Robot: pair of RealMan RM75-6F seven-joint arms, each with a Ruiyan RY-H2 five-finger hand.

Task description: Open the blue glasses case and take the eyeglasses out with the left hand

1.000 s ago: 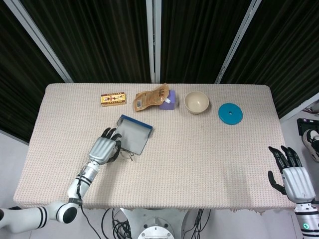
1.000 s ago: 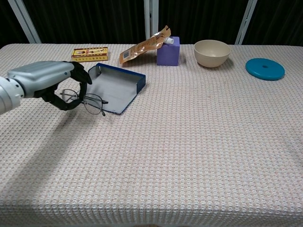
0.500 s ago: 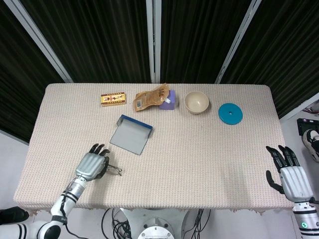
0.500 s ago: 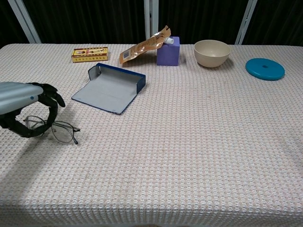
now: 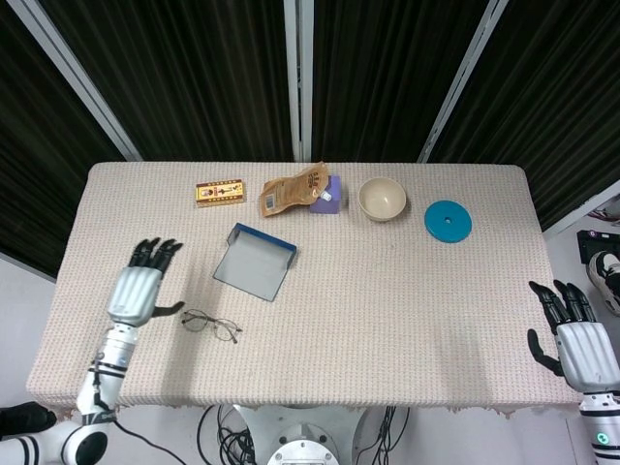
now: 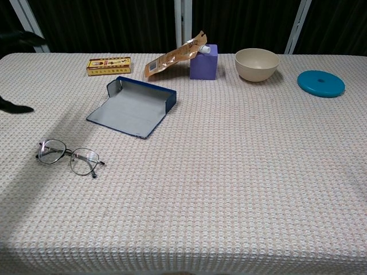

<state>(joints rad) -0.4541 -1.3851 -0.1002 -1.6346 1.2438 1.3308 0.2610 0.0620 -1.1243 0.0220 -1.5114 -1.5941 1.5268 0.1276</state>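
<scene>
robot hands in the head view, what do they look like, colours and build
Both the left hand and the right hand have a ribbed silver-grey metal back plate with black fingers. Each sits on a slim wrist of silver segments with dark rings. The left arm ends in a white casing with a black joint band near the bottom edge.

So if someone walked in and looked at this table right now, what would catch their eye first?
Probably the eyeglasses lying alone on the cloth near the front-left, with the open blue glasses case empty just behind them. The left hand hovers beside the eyeglasses with its fingers spread, holding nothing. Along the far edge, the teal disc and purple box stand out by colour.
</scene>
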